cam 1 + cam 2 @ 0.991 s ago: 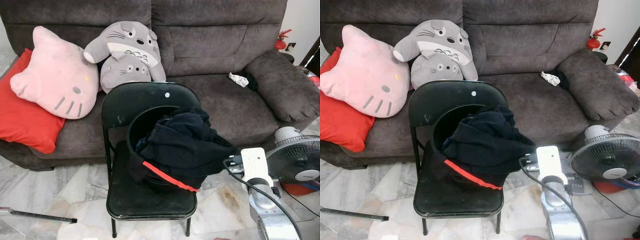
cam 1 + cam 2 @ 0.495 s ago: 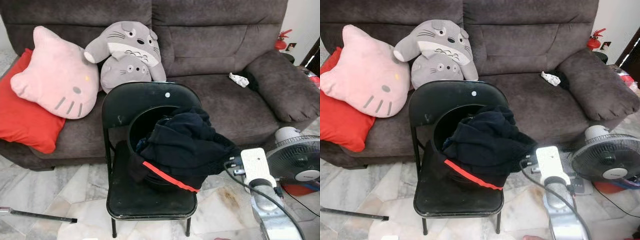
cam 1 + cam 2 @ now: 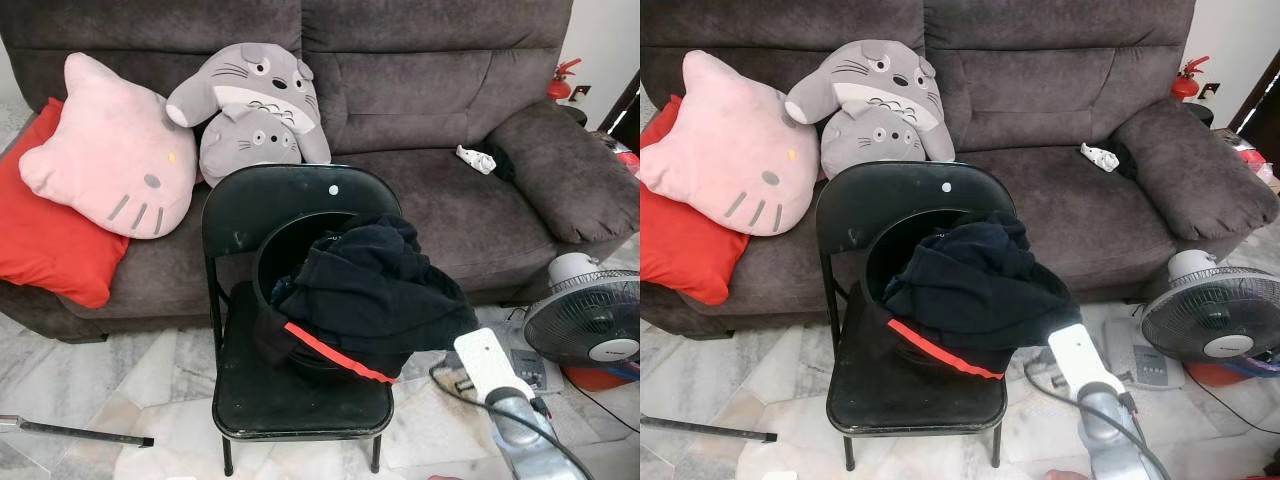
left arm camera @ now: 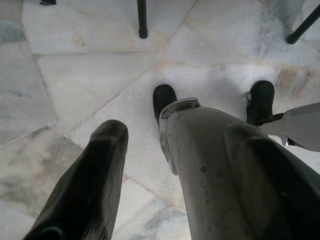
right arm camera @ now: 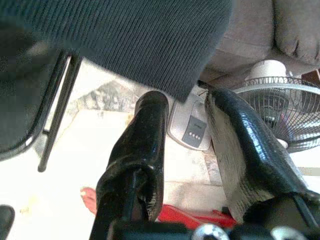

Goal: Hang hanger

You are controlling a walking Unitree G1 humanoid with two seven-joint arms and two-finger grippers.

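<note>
A black folding chair (image 3: 300,195) stands in front of the sofa and carries a black basket (image 3: 272,250). A heap of dark clothes (image 3: 375,290) with a red stripe spills out of the basket toward the right. My right arm, with its white wrist box (image 3: 487,365), reaches in from the lower right beside the chair seat. In the right wrist view my right gripper (image 5: 185,100) is open just below the hem of a dark knit garment (image 5: 140,35), with nothing between the fingers. My left gripper (image 4: 175,132) hangs open over the marble floor beside my own leg.
A brown sofa (image 3: 440,110) holds a pink cat cushion (image 3: 110,150), grey plush toys (image 3: 250,105) and a red cushion (image 3: 45,240). A floor fan (image 3: 590,325) stands at the right. A thin rod (image 3: 75,432) lies on the floor at the left.
My right arm has dropped lower and tilted in toward the chair, so its white wrist box now sits nearer the floor, just below the clothes. The chair is unmoved, but the right end of the clothes has sagged lower.
</note>
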